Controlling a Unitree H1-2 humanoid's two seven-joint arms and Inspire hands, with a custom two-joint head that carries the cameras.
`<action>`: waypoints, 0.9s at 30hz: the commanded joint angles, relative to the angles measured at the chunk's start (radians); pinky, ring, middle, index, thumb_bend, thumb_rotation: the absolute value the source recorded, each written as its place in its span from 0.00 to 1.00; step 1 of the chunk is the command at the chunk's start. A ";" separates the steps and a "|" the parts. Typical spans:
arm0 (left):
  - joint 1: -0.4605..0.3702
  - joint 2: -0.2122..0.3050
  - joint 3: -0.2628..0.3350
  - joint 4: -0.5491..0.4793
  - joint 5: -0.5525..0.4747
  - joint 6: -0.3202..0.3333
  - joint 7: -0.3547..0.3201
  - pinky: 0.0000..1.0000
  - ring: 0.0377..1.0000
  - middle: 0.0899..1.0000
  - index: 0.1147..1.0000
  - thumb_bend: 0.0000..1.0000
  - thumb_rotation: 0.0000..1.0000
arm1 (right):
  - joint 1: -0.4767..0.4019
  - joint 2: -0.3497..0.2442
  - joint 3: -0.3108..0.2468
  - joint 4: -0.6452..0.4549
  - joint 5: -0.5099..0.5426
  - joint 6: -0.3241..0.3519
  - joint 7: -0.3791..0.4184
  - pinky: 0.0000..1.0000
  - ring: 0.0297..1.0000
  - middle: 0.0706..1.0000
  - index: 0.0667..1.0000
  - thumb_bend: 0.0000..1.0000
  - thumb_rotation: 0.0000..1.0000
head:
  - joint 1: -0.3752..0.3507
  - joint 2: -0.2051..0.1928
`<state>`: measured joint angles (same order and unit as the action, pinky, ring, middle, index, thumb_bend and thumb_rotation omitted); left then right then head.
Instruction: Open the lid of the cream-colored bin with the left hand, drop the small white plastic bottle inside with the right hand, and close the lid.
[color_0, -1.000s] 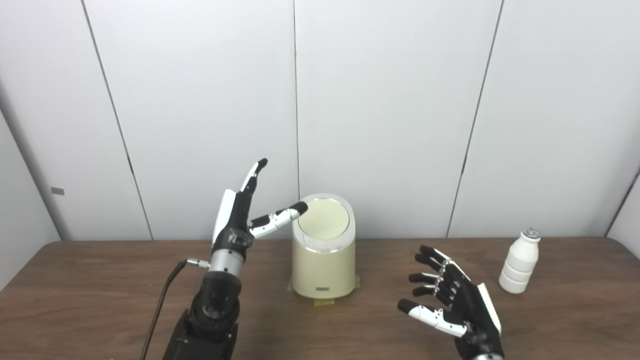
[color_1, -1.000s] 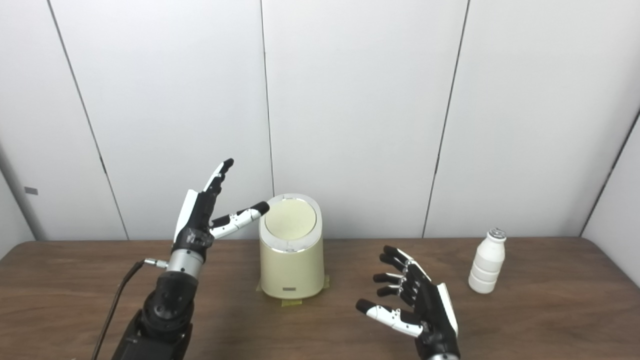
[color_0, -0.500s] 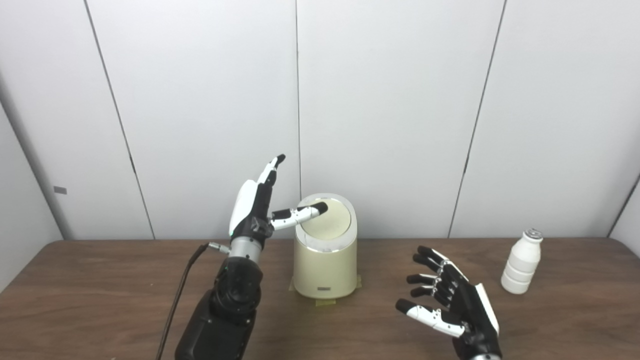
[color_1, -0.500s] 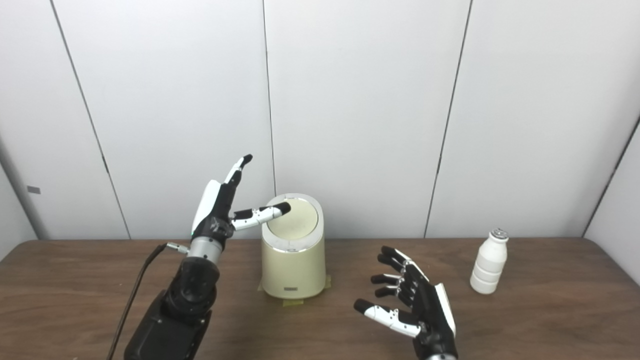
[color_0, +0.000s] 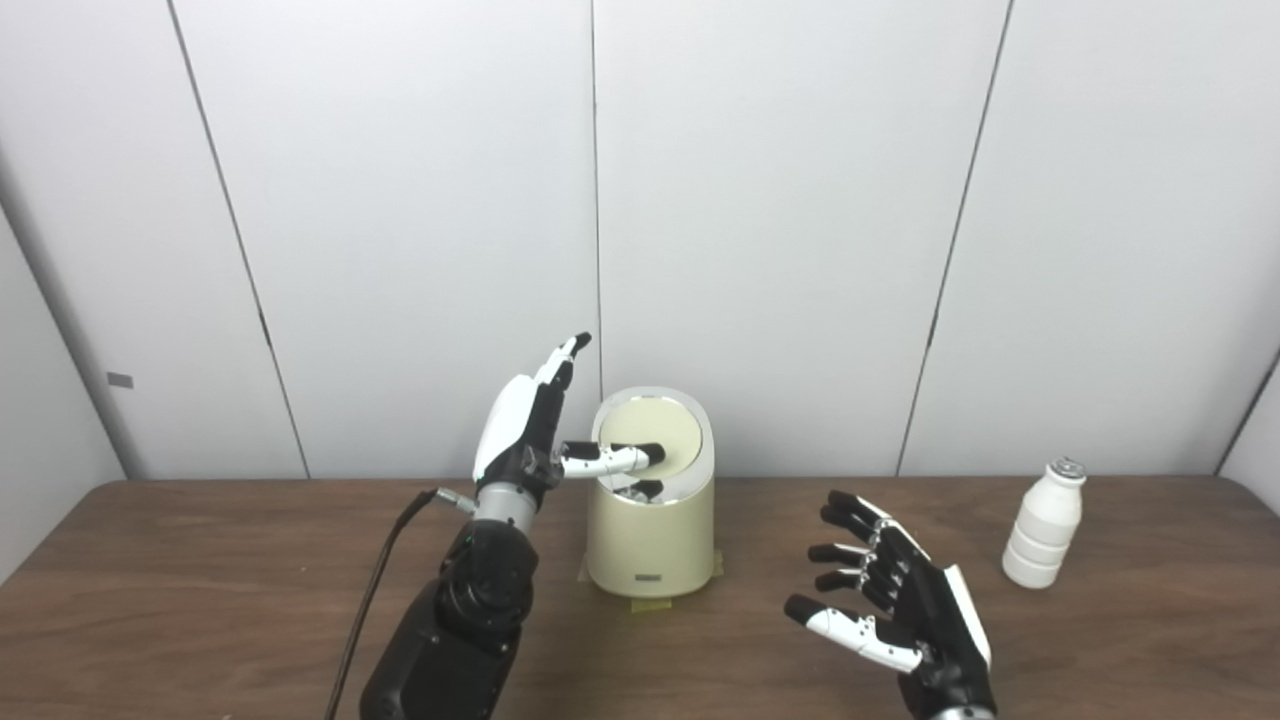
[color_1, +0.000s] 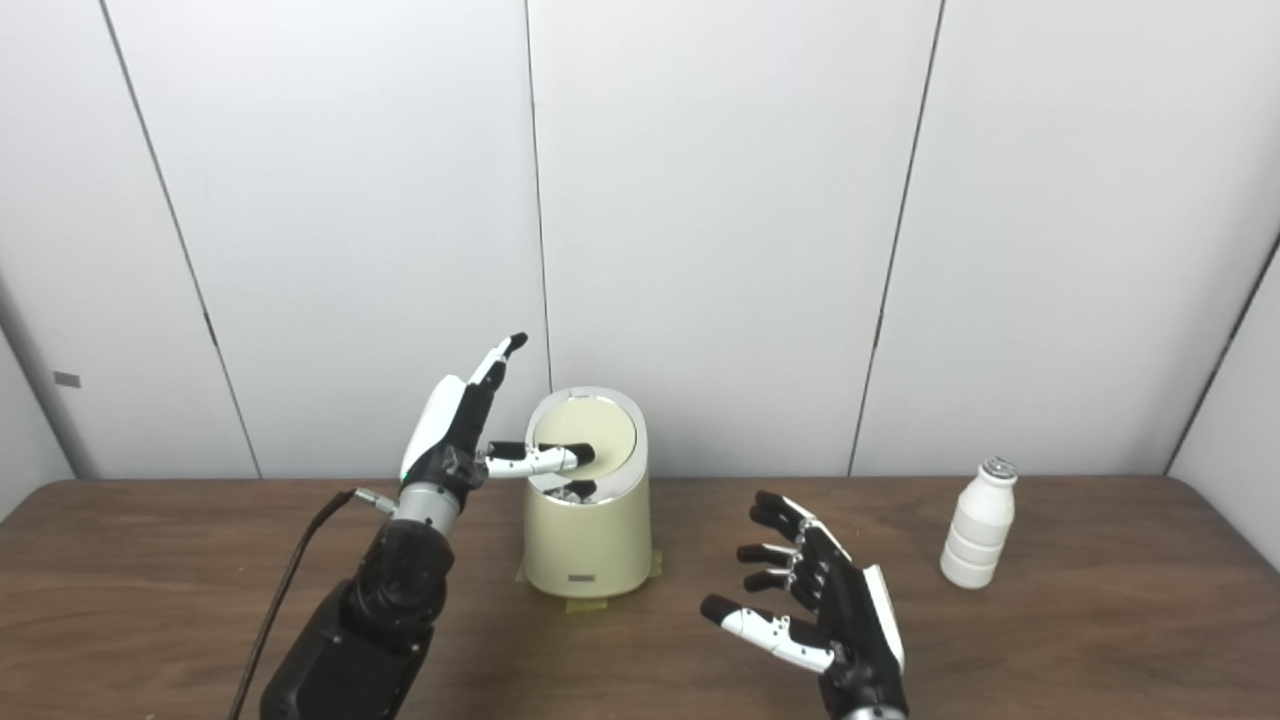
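While right hand idles, left hand thumb on lid.

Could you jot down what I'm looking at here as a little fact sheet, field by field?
Setting: brown wooden table, white panel wall behind
Bin: cream-colored bin, upright, lid not yet lifted
Left hand: left hand open, thumb stretched over the lid
Right hand: right hand open, holding nothing, fingers spread
Bottle: small white plastic bottle, upright, far right, apart from both hands

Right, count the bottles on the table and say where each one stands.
1. A single white bottle stands upright at the table's right end, beyond the open right hand. None shows elsewhere; the bin's inside is hidden.
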<state>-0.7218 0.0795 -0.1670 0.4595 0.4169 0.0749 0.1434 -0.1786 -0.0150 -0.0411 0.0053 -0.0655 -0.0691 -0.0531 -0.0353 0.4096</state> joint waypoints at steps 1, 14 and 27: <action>-0.078 0.014 -0.005 -0.011 0.020 -0.003 0.007 1.00 1.00 1.00 1.00 0.96 0.19 | -0.037 0.002 0.002 -0.033 0.000 -0.012 -0.005 0.54 0.66 0.78 0.77 0.81 0.20 | -0.002 0.001; -0.086 0.019 -0.047 -0.018 0.078 0.115 -0.018 0.90 1.00 1.00 1.00 0.91 0.14 | -0.034 0.003 0.009 -0.042 -0.003 -0.006 -0.005 0.53 0.64 0.78 0.76 0.81 0.20 | -0.002 0.008; -0.095 0.018 -0.066 -0.007 0.112 0.175 -0.008 0.91 1.00 1.00 1.00 0.79 0.03 | -0.026 0.007 0.016 -0.065 -0.001 0.019 -0.004 0.55 0.64 0.79 0.76 0.81 0.21 | -0.003 0.015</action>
<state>-0.7545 0.0927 -0.2282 0.4640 0.5034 0.2431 0.1205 -0.1769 -0.0115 -0.0249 -0.0183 -0.0702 -0.0375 -0.0551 -0.0383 0.4234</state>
